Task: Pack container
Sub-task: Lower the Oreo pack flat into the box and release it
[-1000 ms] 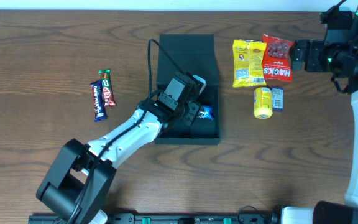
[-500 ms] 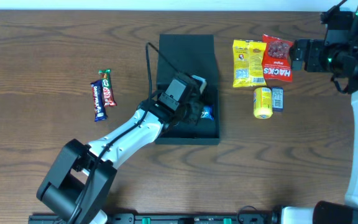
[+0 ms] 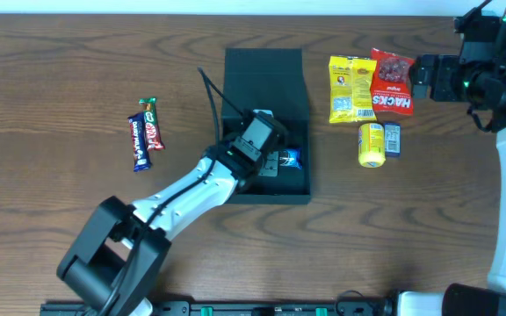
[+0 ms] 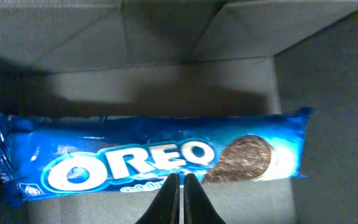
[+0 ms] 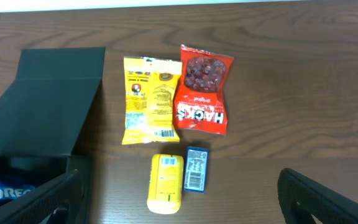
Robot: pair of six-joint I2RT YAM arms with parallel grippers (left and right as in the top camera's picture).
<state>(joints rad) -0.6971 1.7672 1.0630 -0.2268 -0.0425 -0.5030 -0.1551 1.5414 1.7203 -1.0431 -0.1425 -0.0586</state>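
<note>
Because its hinged flat lid is swung back toward the far side, the dark teal-black rectangular matte container (image 3: 266, 79) stands open in the middle of the brown wooden table (image 3: 60, 70), so an arm can reach straight down into it. The left gripper (image 4: 178, 186) is inside the box, low over its floor. In the left wrist view its two fingertips are pressed together with only a hairline between them and nothing caught there. They aim at the lower edge of a glossy blue Oreo biscuit packet (image 4: 148, 162). That packet lies flat and lengthwise across the floor just beyond the tips; whether it touches them I cannot tell. I judge it already packed, the closed tips either nudging it or finished with it. The right gripper (image 5: 179, 180) hangs well apart from the box, off to its right, fingers spread wide and empty. It looks down on the snacks waiting there: a flat yellow foil packet (image 5: 146, 99), a red HACKS sweet bag (image 5: 202, 93) just beside it, and nearer the camera a small yellow tub (image 5: 165, 183) beside a small blue carton (image 5: 196, 168). These sit on the right arm's side, probably for it to fetch; from that gripper the container lies to the left, near the yellow packet. A cluster of wrapped chocolate bars (image 3: 145, 133) lies well to the box's left.
</note>
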